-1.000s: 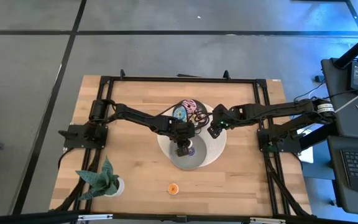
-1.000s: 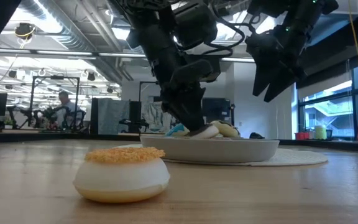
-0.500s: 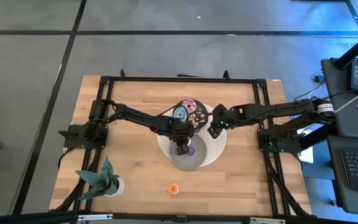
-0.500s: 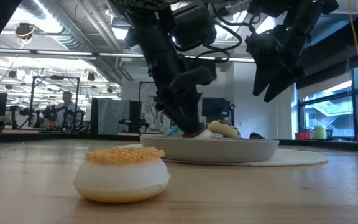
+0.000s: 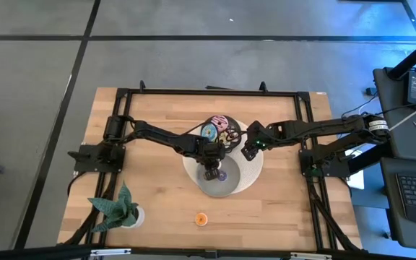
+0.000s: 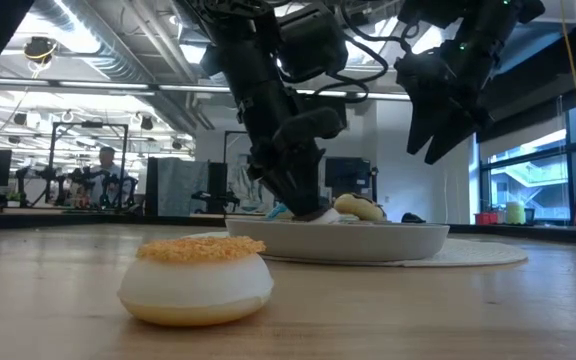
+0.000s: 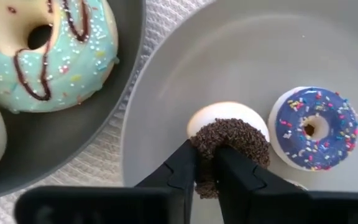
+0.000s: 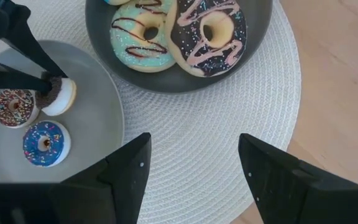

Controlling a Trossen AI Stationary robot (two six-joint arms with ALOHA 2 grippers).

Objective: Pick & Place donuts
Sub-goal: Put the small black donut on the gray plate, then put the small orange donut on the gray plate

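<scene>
My left gripper (image 5: 209,173) is shut on a brown-sprinkled mini donut (image 7: 232,134) inside the light grey dish (image 5: 231,189). A blue-iced mini donut (image 7: 316,127) and another sprinkled mini donut (image 8: 14,106) lie flat in the same dish. Behind it, the dark dish (image 5: 219,128) holds the larger donuts, among them a green-iced one (image 8: 145,31) and a chocolate one (image 8: 210,28). My right gripper (image 5: 248,152) hangs open and empty above the white mat, right of the dishes. An orange mini donut (image 5: 201,218) lies flat on the table near the front edge. My left gripper pinches the brown mini donut's near rim (image 7: 205,177) between its two fingers, coming from above and pointing down. The donut is tipped up on edge in the light grey dish, its white underside (image 7: 225,115) facing away from the fingers.
A round white woven mat (image 8: 229,137) lies under both dishes. A green star-shaped potted plant (image 5: 121,206) stands at the near left corner. Bare wood lies around the mat. A person shows in the room far behind the table (image 6: 106,160).
My left gripper has shifted a little toward the table's left edge inside the light grey dish, still shut on the brown mini donut. Then it has kept moving slowly.
</scene>
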